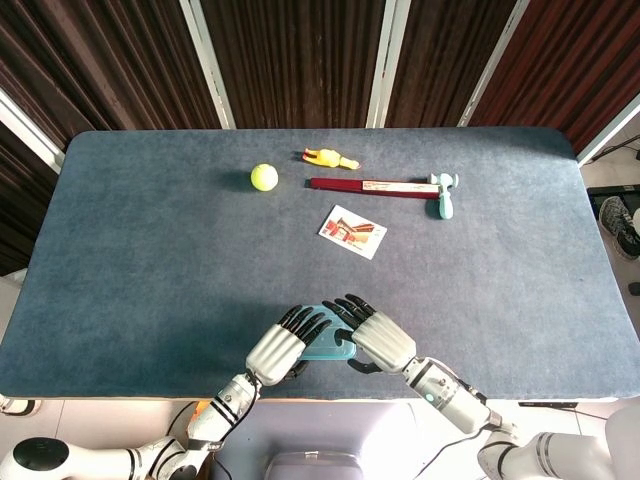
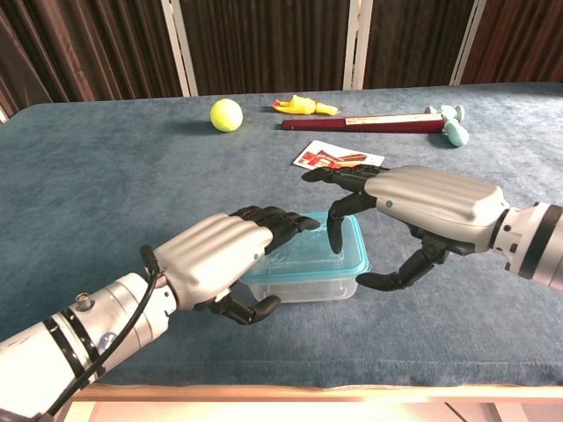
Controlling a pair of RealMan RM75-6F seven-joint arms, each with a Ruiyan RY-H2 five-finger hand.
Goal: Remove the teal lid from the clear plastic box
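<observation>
Both hands at the clear plastic box [image 2: 303, 283], near edge of the blue tabletop [image 1: 150, 260], teal lid [image 2: 308, 257] on.
Left hand [image 2: 215, 259] fingers spread over lid's left side, thumb against box; right hand [image 2: 413, 207] spread above right side, one fingertip on lid.

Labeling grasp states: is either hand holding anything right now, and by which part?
Nothing is lifted. The left hand rests on the left end of the clear plastic box, thumb at its front wall. The right hand has fingertips on the teal lid, thumb clear.
</observation>
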